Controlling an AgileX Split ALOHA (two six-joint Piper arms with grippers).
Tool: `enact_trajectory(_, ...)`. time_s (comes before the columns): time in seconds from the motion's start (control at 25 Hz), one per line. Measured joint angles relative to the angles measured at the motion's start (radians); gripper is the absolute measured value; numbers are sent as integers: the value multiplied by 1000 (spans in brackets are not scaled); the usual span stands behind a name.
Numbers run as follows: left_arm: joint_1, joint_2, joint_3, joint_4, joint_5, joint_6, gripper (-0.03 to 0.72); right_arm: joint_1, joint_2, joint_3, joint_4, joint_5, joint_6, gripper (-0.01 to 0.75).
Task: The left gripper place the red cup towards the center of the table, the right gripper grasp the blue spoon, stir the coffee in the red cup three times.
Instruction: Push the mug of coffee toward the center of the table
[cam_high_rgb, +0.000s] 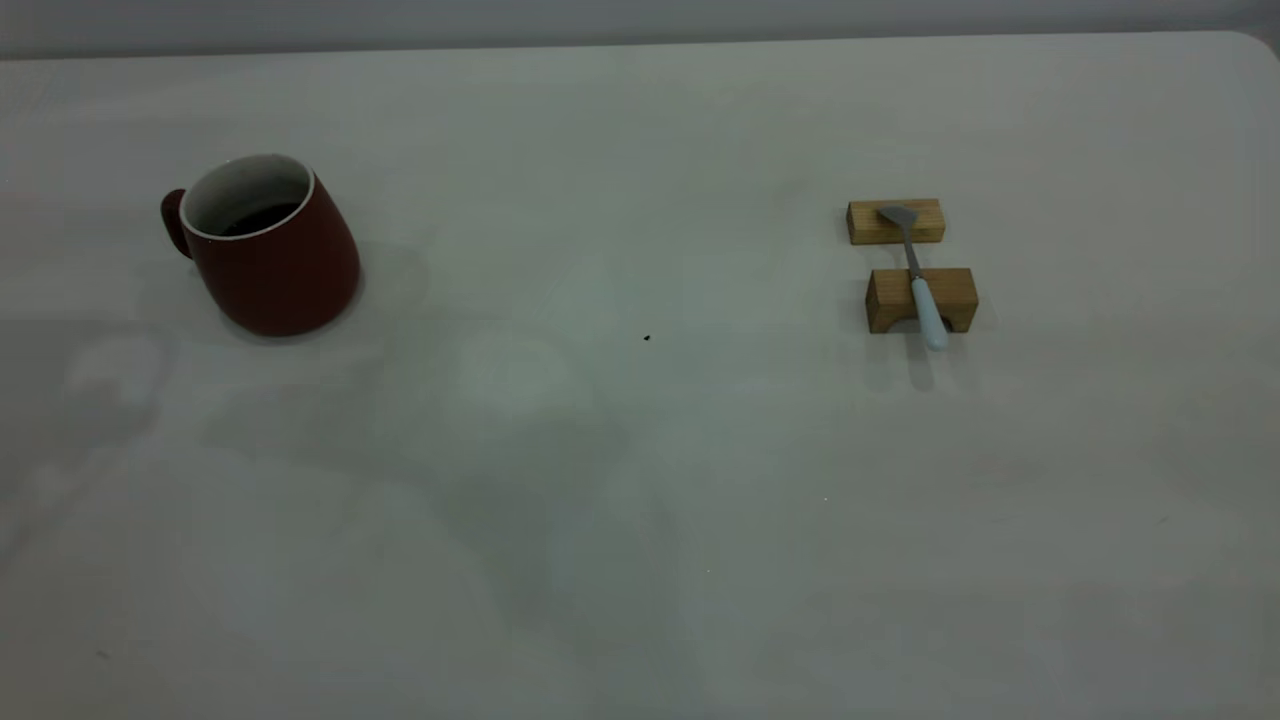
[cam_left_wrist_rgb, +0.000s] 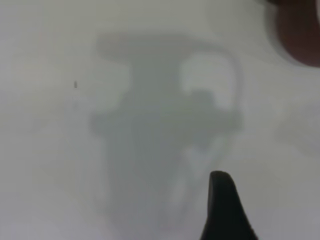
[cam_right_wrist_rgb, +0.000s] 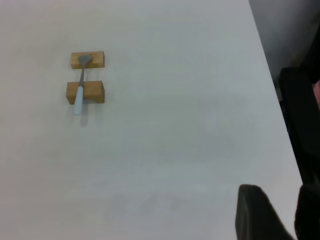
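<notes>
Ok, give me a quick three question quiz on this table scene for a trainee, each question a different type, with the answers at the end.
1. True or false: the blue spoon lies flat on the table.
2. Multiple choice: in the exterior view, the red cup stands at A) the left, B) the middle, C) the right.
3. Short answer: what is inside the red cup?

Key
1. False. It rests across two wooden blocks, its bowl on the far one and its handle over the near one.
2. A.
3. Dark coffee, low in the cup.
</notes>
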Motion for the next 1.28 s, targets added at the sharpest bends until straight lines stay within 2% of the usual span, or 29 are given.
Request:
enact_trajectory(0.28, 25, 315, -333, -155, 26, 369, 521, 0, 0, 0, 0, 0, 6, 237)
enact_trajectory(0.48, 25, 547, -631, -263, 213, 688, 521, 0, 0, 0, 0, 0, 6, 237)
enact_trajectory(0.8, 25, 793, -1030, -280, 541, 1012, 521, 0, 0, 0, 0, 0, 0, 237)
enact_trajectory(0.92, 25, 834, -1099, -306, 601, 1099, 521, 0, 0, 0, 0, 0, 6, 237)
enact_trajectory(1.28, 25, 896, -1112, -340, 629, 1303, 521, 0, 0, 0, 0, 0, 6, 237)
